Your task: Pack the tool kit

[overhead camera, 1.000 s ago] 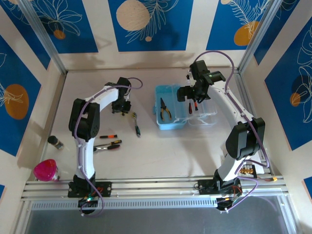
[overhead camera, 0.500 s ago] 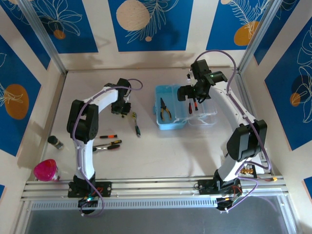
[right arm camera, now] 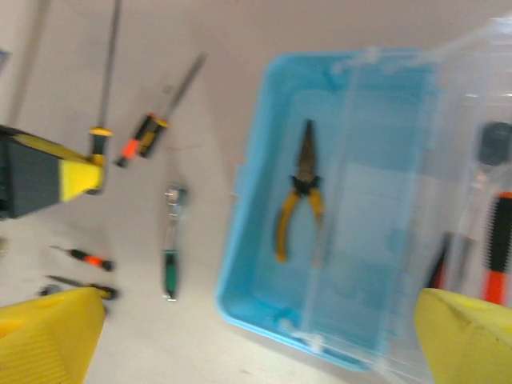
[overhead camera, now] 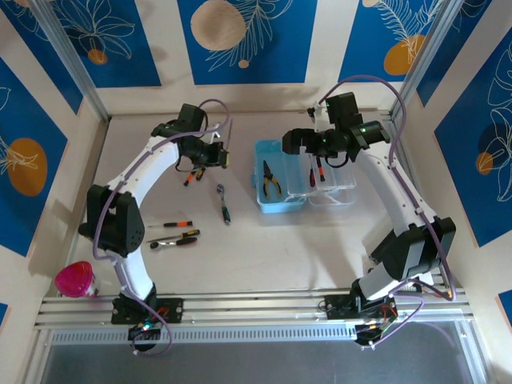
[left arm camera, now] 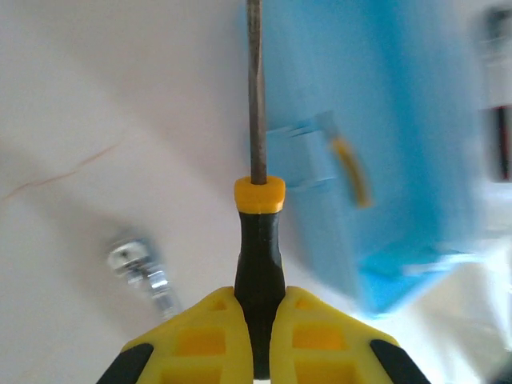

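Black-handled screwdriver [left arm camera: 258, 248] with a yellow collar: now off the table and clamped in my left gripper [left arm camera: 258, 308]. The yellow fingers [left arm camera: 216, 320] have closed firmly on the handle, and the shaft points out ahead towards the back of the table. A second ago this gripper was low over the table beside the ratchet wrench [overhead camera: 224, 204] with its jaws narrowing. It has since closed, risen and swung towards the back of the table. Finding: pick complete, grip looks centred and straight.

My right gripper [overhead camera: 292, 142] has drawn back and to the left and now hovers over the far edge of the light-blue case [overhead camera: 280, 206]. Its jaws are spread as wide as they go and hold nothing.

The case sits open at centre table, well apart from my left gripper. The yellow-handled pliers [overhead camera: 272, 180] lie in the blue base. The clear lid [overhead camera: 332, 188] is folded out to the right, and red and black handles show through it.

Outstanding on the table:
- an orange-and-black screwdriver [overhead camera: 192, 174], near the left gripper
- the ratchet wrench
- two small screwdrivers [overhead camera: 172, 225] nearer the left base

In my judgement packing is partly done. The held screwdriver needs carrying right and releasing over the blue base. The long shaft may catch the case wall if it arrives too low.
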Robot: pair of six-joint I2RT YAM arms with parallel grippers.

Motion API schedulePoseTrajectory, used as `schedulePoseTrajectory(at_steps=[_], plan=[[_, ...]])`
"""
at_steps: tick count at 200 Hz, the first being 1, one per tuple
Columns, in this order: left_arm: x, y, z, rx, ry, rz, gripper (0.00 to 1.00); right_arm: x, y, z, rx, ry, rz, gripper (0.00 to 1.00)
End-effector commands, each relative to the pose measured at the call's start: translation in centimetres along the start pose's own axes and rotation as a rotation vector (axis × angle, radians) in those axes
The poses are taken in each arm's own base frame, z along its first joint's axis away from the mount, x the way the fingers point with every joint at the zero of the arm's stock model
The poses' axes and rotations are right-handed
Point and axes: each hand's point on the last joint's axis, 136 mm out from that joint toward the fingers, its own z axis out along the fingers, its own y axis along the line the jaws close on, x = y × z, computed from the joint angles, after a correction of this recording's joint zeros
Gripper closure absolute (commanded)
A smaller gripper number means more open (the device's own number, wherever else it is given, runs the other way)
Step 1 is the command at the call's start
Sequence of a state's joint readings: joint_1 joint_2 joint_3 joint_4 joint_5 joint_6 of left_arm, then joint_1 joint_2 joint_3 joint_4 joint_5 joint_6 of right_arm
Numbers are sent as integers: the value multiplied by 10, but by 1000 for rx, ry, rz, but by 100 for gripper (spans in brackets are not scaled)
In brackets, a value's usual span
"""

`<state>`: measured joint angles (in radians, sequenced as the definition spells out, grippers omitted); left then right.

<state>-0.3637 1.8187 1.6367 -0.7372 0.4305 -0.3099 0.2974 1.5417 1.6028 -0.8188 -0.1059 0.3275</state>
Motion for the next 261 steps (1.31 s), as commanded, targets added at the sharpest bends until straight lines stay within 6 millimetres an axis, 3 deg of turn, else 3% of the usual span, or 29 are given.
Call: schedulePoseTrajectory(at_steps=[1,31,66,122,142,184,205,222,234,253,261], plan=[[-4,-86,-9,341,-22,34,100,-11,41,1,-227,-33,62,1],[-6,-140,-11,553,-34,49,100,-21,56,8,-297,-50,102,6],[-6,-171,-13,656,-38,57,100,-23,53,19,-261,-37,130,15],[-5,-185,-19,690,-42,73,100,-15,47,34,-238,-19,169,35],[-4,-186,-18,692,-40,77,100,-17,49,34,-247,-24,167,49],[-4,-185,-17,685,-43,73,100,-19,51,30,-254,-23,158,100],[-4,-183,-15,674,-36,71,100,-21,44,26,-238,-25,157,100],[-4,-178,-15,642,-33,77,76,-23,35,19,-220,-38,154,100],[-6,-168,-15,594,-37,78,48,-25,24,10,-191,-51,150,100],[-11,-134,-16,452,-47,54,8,-27,-5,-6,-98,-66,141,100],[-14,-116,-18,372,-52,47,0,-27,-20,-12,-39,-64,137,100]])
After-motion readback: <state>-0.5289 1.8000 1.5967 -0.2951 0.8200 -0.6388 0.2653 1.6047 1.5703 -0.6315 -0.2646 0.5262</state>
